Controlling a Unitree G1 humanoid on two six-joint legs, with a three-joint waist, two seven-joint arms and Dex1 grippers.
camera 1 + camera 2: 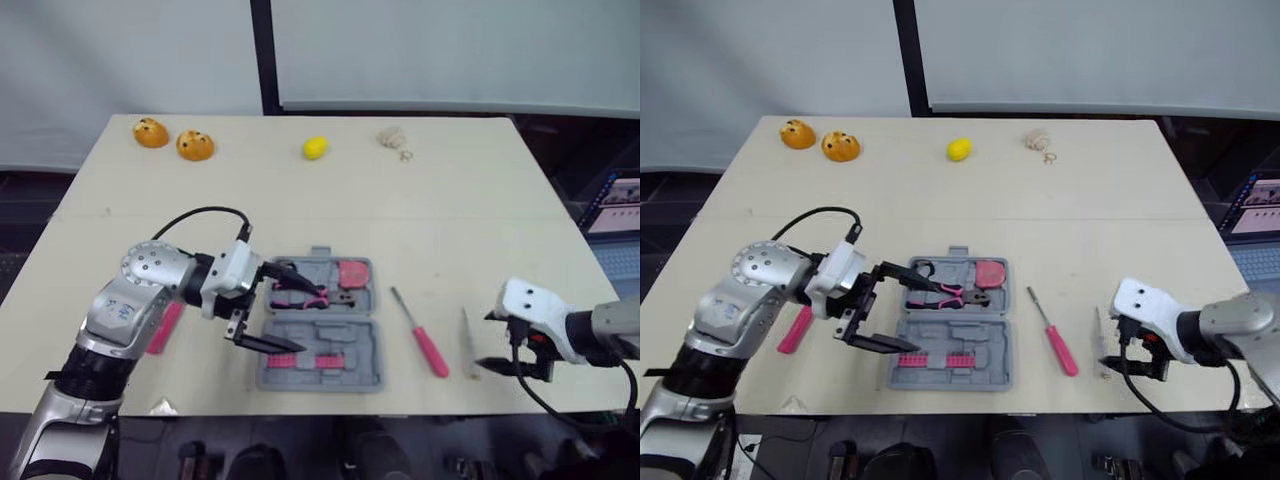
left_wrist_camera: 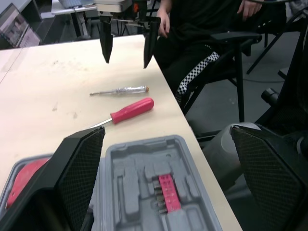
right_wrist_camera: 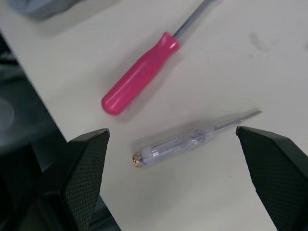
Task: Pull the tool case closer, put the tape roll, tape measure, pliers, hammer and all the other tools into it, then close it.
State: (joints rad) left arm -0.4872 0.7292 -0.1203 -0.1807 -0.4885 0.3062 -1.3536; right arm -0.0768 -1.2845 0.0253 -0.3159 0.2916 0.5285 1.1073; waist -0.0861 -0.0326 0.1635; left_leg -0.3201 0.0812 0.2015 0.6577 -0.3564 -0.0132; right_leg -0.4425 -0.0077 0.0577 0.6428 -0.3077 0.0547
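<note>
My left tool (image 1: 312, 322) hangs spread wide over the open grey plastic tool case (image 1: 352, 342). My right tool (image 1: 484, 341), also spread, hovers at the clear-handled screwdriver (image 3: 191, 142) on the table (image 1: 450, 200).

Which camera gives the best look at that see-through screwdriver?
The right wrist view: the clear screwdriver lies whole and close. The left wrist view shows it smaller, beyond the pink screwdriver; the eye views show a pale sliver.

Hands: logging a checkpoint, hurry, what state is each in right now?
Left hand: open, empty, over the tool case.
Right hand: open, empty, over the clear tester screwdriver.
</note>
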